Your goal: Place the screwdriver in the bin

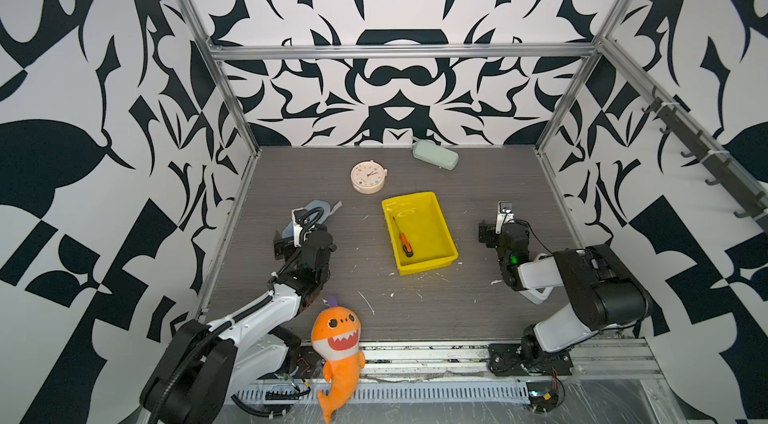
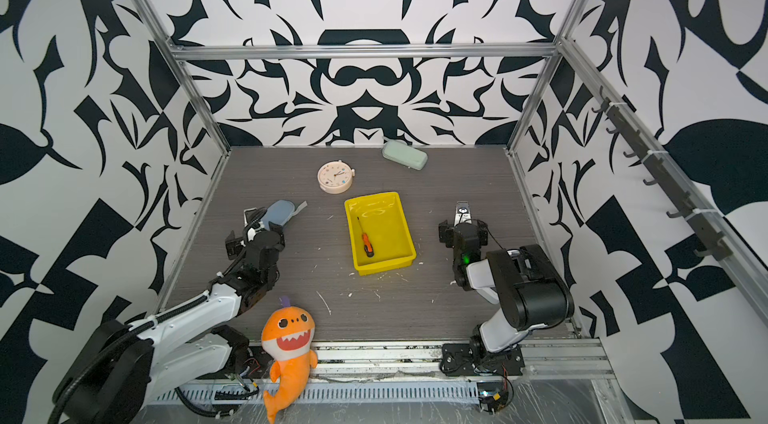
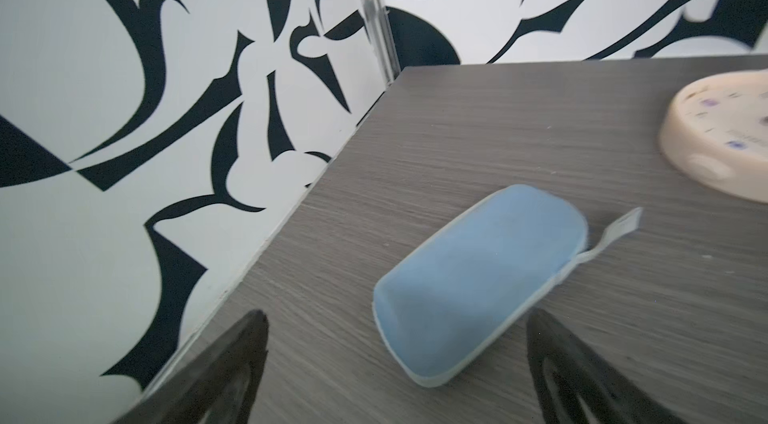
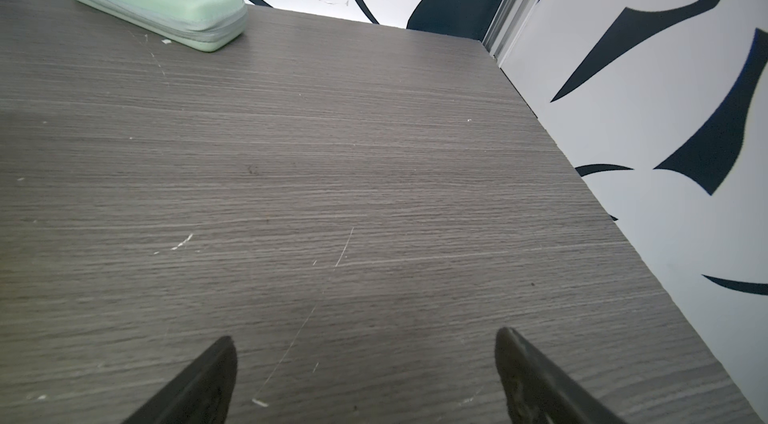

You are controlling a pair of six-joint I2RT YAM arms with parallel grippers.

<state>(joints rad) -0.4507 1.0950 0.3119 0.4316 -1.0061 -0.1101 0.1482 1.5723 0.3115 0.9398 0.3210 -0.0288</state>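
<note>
The screwdriver (image 1: 405, 244) (image 2: 366, 244), with its orange handle and thin dark shaft, lies inside the yellow bin (image 1: 428, 267) (image 2: 384, 266) at mid-table, along its left wall. My left gripper (image 3: 397, 313) is open and empty, low over the table left of the bin, with a blue pouch (image 3: 478, 276) just ahead of its fingers. My right gripper (image 4: 365, 334) is open too, over bare tabletop right of the bin. Neither gripper touches the bin or the screwdriver.
A pink round clock (image 1: 368, 177) lies behind the bin. A pale green case (image 1: 435, 155) sits at the back wall. The blue pouch (image 1: 318, 207) is by the left arm (image 1: 307, 251). An orange shark plush (image 1: 338, 343) leans on the front rail.
</note>
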